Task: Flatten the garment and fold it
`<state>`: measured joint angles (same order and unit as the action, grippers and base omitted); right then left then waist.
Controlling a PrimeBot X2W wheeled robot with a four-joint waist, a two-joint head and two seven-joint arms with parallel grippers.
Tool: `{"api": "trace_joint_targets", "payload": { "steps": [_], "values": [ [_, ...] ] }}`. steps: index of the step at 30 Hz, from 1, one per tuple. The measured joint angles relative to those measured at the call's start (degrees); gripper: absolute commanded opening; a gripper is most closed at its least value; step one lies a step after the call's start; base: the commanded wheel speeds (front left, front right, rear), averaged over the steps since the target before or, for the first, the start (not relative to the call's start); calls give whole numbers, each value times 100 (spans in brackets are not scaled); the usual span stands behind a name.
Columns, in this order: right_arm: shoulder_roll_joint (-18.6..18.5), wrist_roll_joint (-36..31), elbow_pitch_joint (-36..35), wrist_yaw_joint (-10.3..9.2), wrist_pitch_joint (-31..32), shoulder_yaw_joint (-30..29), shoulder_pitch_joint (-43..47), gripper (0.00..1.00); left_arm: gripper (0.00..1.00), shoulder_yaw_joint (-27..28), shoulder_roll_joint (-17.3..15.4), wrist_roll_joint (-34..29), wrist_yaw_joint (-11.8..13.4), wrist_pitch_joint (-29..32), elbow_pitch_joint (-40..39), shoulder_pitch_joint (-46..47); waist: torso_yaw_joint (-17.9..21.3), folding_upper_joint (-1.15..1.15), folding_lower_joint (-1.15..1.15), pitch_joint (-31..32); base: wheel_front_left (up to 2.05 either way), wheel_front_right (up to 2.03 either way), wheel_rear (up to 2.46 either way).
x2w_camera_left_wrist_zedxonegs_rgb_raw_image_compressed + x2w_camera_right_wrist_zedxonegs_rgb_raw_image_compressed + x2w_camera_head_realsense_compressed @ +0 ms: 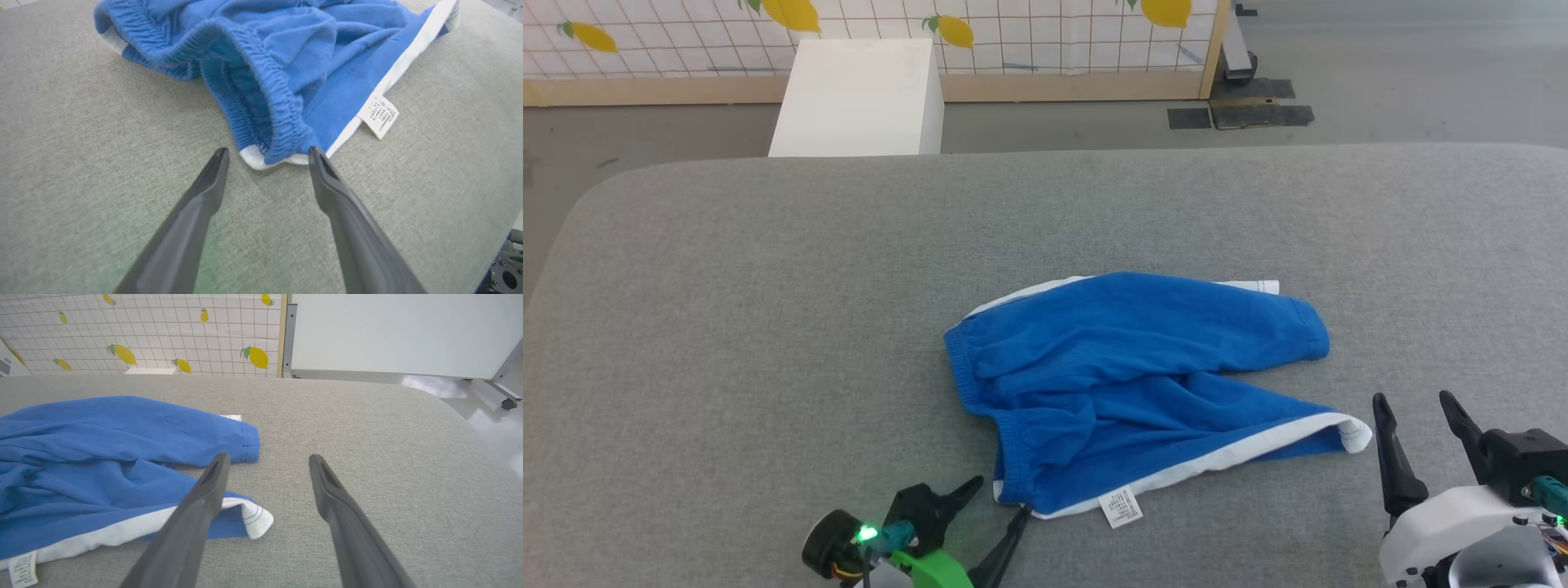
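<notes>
The blue shorts (pixel 1127 376) lie rumpled in the middle of the grey padded table (pixel 768 327), white trim along the near edge and a white label (pixel 1121 506) at the front. My left gripper (pixel 996 498) is open at the waistband's near corner (pixel 261 157), one fingertip on each side of it, nothing held. My right gripper (pixel 1413 404) is open just right of the white-trimmed leg end (pixel 253 516), above the table. In the left wrist view the elastic waistband (pixel 265 94) gapes open toward the open left gripper (pixel 267 153). The right gripper (pixel 267 459) holds nothing.
A white box (pixel 858 98) stands on the floor beyond the table's far edge, before a lemon-patterned screen (pixel 1013 33). A white board on castors (pixel 400 332) stands to the right. Bare grey table surrounds the shorts on all sides.
</notes>
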<state>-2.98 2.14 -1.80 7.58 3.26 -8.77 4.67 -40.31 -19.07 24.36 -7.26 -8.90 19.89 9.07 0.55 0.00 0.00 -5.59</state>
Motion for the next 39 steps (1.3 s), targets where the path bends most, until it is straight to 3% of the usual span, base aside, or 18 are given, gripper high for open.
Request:
{"api": "trace_joint_targets", "payload": {
  "steps": [6, 9, 10, 12, 13, 25, 29, 39],
  "values": [
    [1, 94, 92, 0, -11, 155, -99, 100, 100, 83, 415, 301, 38, 198, 764, 324, 115, 0, 0, -84, 0, 0, 0],
    [1, 109, 120, 0, -26, 166, -122, 100, 100, 119, 472, 396, 52, 347, 954, 414, 163, 0, 0, -106, 0, 0, 0],
    [1, 115, 125, 0, -25, 167, -122, 100, 94, 135, 490, 436, 52, 393, 991, 432, 175, 0, 0, -111, 0, 0, 0],
    [0, 132, 126, 1, 2, 167, -122, 100, 13, 153, 515, 552, 52, 455, 1056, 475, 198, 0, 0, -126, 0, 0, 0],
    [1, 143, 135, 0, 33, 165, -121, 100, 0, 167, 519, 577, 52, 483, 1076, 492, 205, 0, 0, -132, 0, 0, 0],
    [1, 259, 464, 0, 1223, 199, -3, 100, 0, 199, 550, 706, 98, 581, 934, 519, 84, 0, 0, -133, 0, 0, 0],
    [3, 250, 525, 0, 1290, 154, -60, 100, 0, 199, 544, 710, 153, 592, 829, 513, 41, 0, 0, -179, 0, 0, 0],
    [3, 187, 1441, 0, 1761, 165, -915, 100, 0, 159, 499, 710, 185, 631, 579, 526, -45, 0, 0, -364, 0, 0, 0]
  ]
}}
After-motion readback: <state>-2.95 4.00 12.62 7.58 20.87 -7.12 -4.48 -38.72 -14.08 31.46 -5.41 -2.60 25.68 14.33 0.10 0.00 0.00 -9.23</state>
